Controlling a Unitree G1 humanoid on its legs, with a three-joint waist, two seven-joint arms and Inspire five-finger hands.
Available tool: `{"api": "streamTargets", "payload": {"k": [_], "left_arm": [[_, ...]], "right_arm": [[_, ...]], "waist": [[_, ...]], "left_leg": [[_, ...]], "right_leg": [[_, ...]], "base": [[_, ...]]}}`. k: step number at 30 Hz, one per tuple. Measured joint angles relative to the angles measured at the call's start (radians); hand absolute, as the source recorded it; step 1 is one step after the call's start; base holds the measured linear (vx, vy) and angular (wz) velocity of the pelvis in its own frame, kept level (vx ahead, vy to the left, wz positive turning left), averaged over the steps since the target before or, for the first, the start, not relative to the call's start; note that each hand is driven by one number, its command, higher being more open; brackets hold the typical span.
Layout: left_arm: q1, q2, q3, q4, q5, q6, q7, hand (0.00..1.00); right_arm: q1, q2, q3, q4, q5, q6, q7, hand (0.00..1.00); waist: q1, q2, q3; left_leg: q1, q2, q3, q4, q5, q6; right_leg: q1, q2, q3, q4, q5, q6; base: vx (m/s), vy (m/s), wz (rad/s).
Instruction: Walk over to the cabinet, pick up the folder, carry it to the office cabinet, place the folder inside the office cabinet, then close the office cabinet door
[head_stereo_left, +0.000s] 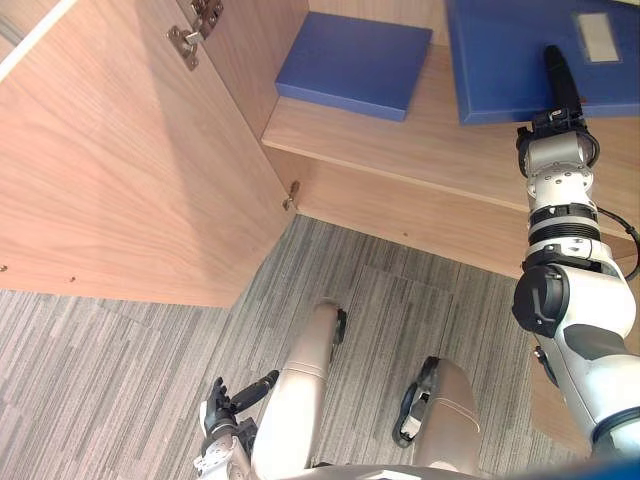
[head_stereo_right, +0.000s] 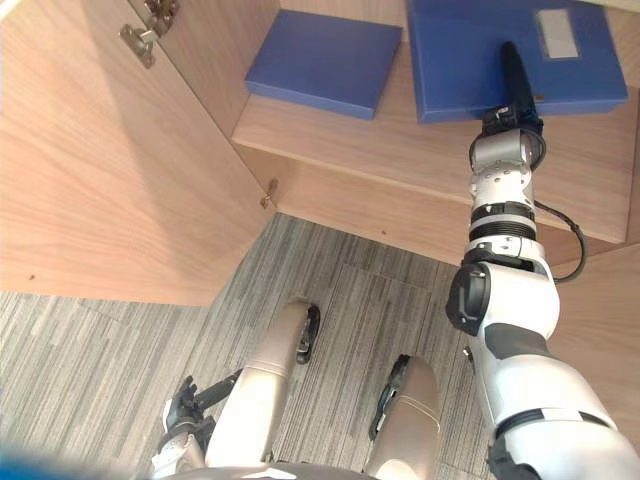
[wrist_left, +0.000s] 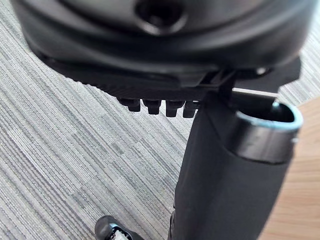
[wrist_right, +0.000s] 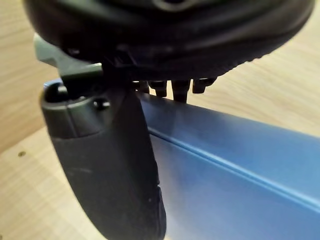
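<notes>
Left hand (head_stereo_left: 232, 405) hangs low over the carpet (head_stereo_left: 120, 380), fingers relaxed, holding nothing. Further up, right hand (head_stereo_left: 558, 78) releases the folder (head_stereo_left: 500, 50) at its near edge, over the shelf (head_stereo_left: 400, 145). Looks stiff, light-ish, probably slick. 2nd folder (head_stereo_left: 355, 62) sits apart, cabinet door (head_stereo_left: 120, 150) is wide open, so plenty of room.

Right hand (head_stereo_right: 515, 78) releasing blue folder (head_stereo_right: 455, 60), cabinet shelf (head_stereo_right: 400, 150), second folder (head_stereo_right: 322, 60) alongside

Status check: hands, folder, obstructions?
Right hand releasing labelled folder at shelf edge, thumb on top. Left hand open, low over carpet. Second folder lies apart at left; door open.
</notes>
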Motion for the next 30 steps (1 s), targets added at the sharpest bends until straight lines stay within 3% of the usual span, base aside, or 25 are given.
{"api": "streamTargets", "payload": {"k": [14, 17, 19, 22, 25, 30], "left_arm": [[0.051, 0.039, -0.074, -0.075, 0.002, -0.002, -0.025, 1.0], [0.061, 0.042, -0.08, -0.079, 0.005, -0.001, -0.037, 1.0], [0.084, 0.056, -0.103, -0.1, 0.011, -0.001, -0.054, 1.0], [0.125, 0.073, -0.129, -0.119, 0.03, 0.001, -0.108, 1.0], [0.149, 0.081, -0.145, -0.14, 0.054, 0.01, -0.148, 1.0], [0.154, 0.086, -0.158, -0.151, 0.091, 0.024, -0.198, 1.0]], "right_arm": [[-0.006, -0.079, 0.143, 0.078, 0.001, 0.058, 0.092, 1.0], [-0.006, -0.102, 0.184, 0.122, -0.039, 0.099, 0.132, 1.0], [-0.006, -0.116, 0.219, 0.132, -0.055, 0.133, 0.172, 1.0], [-0.005, -0.145, 0.285, 0.149, -0.222, 0.195, 0.311, 1.0], [0.004, -0.165, 0.339, 0.177, -0.368, 0.223, 0.429, 1.0], [0.045, -0.209, 0.38, 0.189, -0.438, 0.235, 0.564, 1.0]], "waist": [[0.0, 0.003, 0.0], [0.0, 0.015, 0.001], [0.001, 0.019, -0.002], [0.003, 0.035, -0.011], [0.008, 0.041, -0.015], [0.019, 0.054, -0.024]], "left_leg": [[0.052, 0.0, 0.0, -0.052, 0.002, 0.003], [0.073, 0.0, 0.0, -0.062, 0.001, 0.004], [0.081, 0.001, 0.001, -0.074, 0.001, 0.004], [0.088, 0.005, 0.002, -0.088, 0.002, 0.007], [0.113, 0.005, 0.004, -0.106, 0.003, 0.007], [0.126, 0.007, 0.006, -0.125, 0.003, 0.008]], "right_leg": [[0.067, -0.007, -0.038, -0.071, 0.008, 0.0], [0.093, -0.007, -0.045, -0.085, 0.009, -0.002], [0.099, -0.006, -0.046, -0.098, 0.015, -0.005], [0.109, -0.003, -0.051, -0.121, 0.024, -0.004], [0.139, -0.003, -0.058, -0.148, 0.028, -0.004], [0.154, -0.003, -0.066, -0.169, 0.032, -0.005]], "base": [[0.03, -0.006, 0.03], [0.0, 0.0, 0.0], [0.0, 0.002, -0.02], [0.04, 0.014, -0.02], [0.06, 0.0, 0.02], [0.04, -0.015, 0.01]]}}
